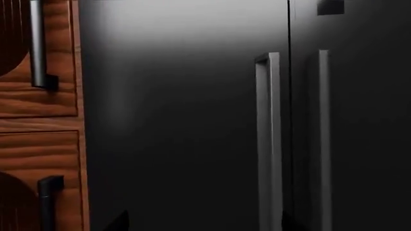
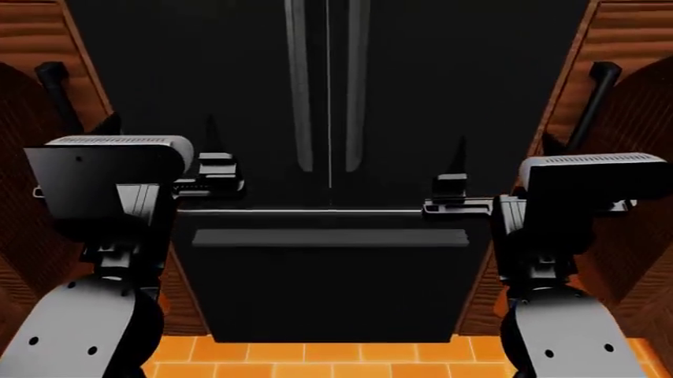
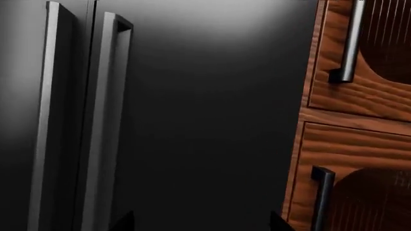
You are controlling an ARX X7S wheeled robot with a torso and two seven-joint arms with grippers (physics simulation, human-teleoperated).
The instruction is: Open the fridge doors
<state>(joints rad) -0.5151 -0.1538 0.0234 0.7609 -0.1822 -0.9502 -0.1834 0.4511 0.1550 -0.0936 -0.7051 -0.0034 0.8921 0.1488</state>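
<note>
Nearest you in the head view, your two arms rise from the lower corners over the orange tiled floor (image 2: 315, 350). The left gripper (image 2: 216, 150) and the right gripper (image 2: 455, 169) both point at the fridge, level with the top edge of the wide black drawer front (image 2: 328, 276), whose horizontal handle (image 2: 328, 238) runs between them. Each claw shows dark fingers close to the black panels; you cannot tell how far either is spread or whether it touches anything, and neither visibly holds anything.

Beyond them stand the fridge doors (image 2: 189, 87), both closed, their glossy black faces flush and meeting at a thin central seam. The left door handle (image 2: 299, 87) and the right door handle (image 2: 358, 87) hang just beside that seam, between your two grippers and above them.

Brown wooden cabinet doors (image 2: 27, 118) with black bar handles flank the fridge on both sides.
</note>
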